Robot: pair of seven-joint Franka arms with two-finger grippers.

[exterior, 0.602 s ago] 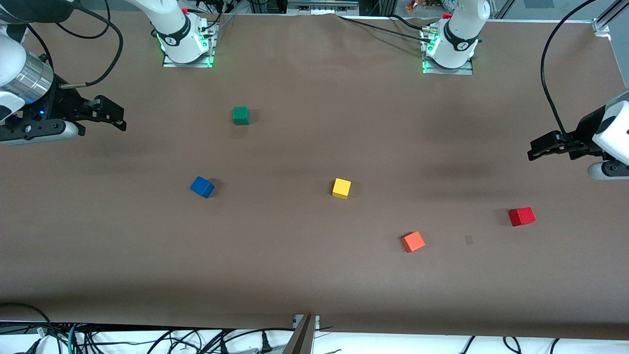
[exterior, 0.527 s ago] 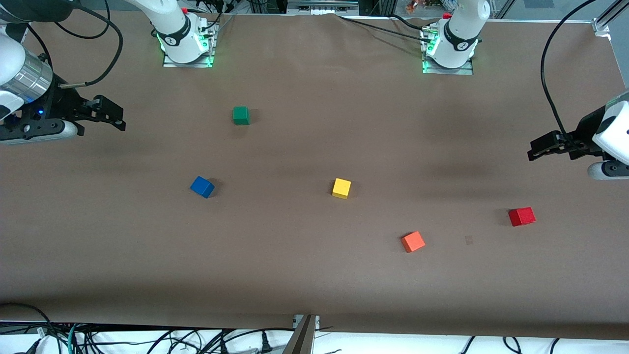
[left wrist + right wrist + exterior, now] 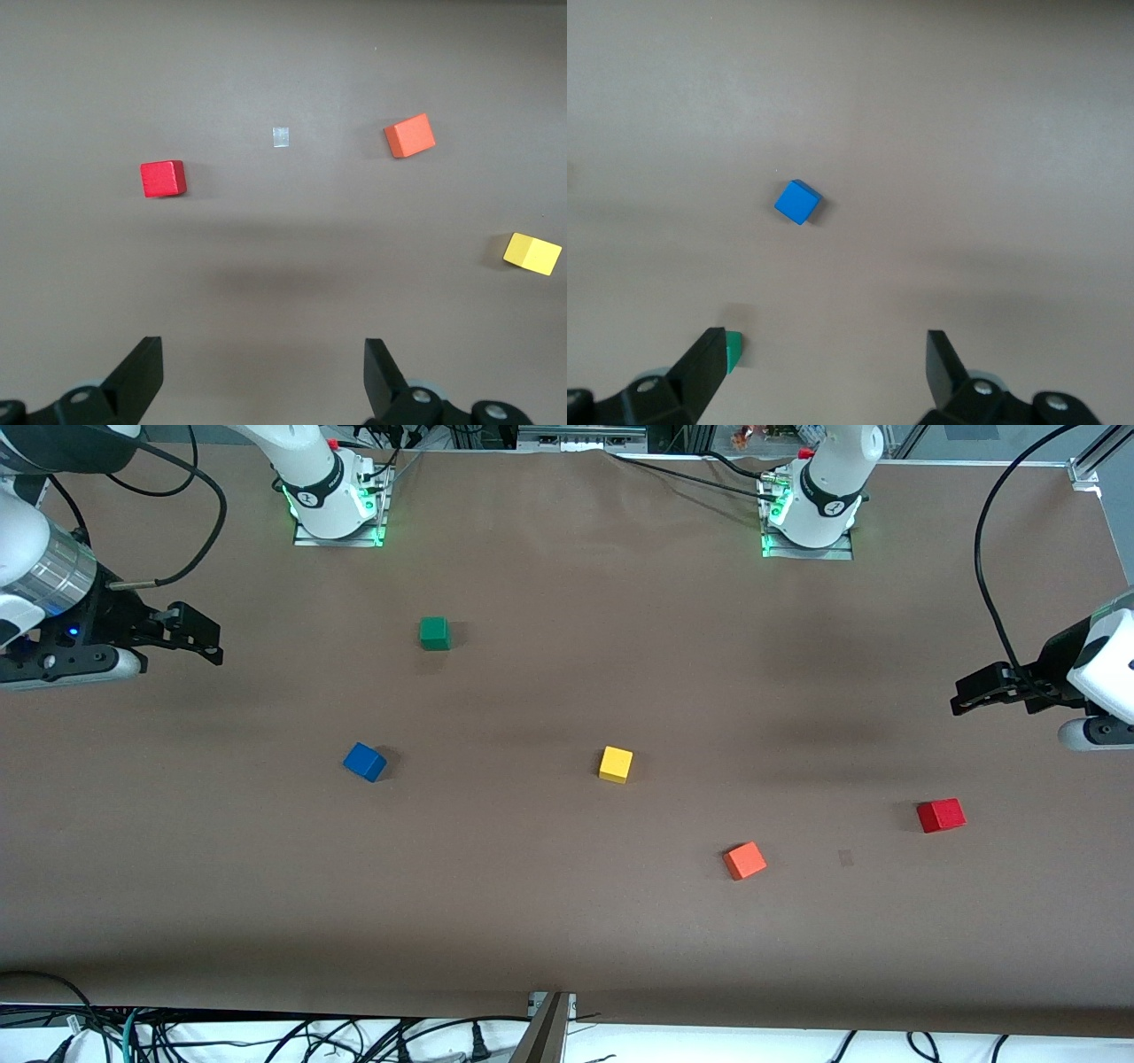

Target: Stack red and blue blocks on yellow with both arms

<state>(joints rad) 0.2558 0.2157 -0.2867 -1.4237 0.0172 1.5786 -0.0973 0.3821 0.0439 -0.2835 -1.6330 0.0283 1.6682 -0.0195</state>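
Both hands up, spread wide, holding nothing
I see left hand [image 3: 966,693] near red block [image 3: 941,815]; right hand [image 3: 205,640] near blue block [image 3: 364,762]; yellow cube [image 3: 616,764] between them on worktop [image 3: 567,921]

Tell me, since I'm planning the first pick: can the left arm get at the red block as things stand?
Probably yes: the red block sits alone toward the left arm's end, nothing on it, and the left gripper is open.

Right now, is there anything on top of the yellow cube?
No. The yellow cube has a bare top, and it stands alone on the brown table. The face resting on the table is hidden.
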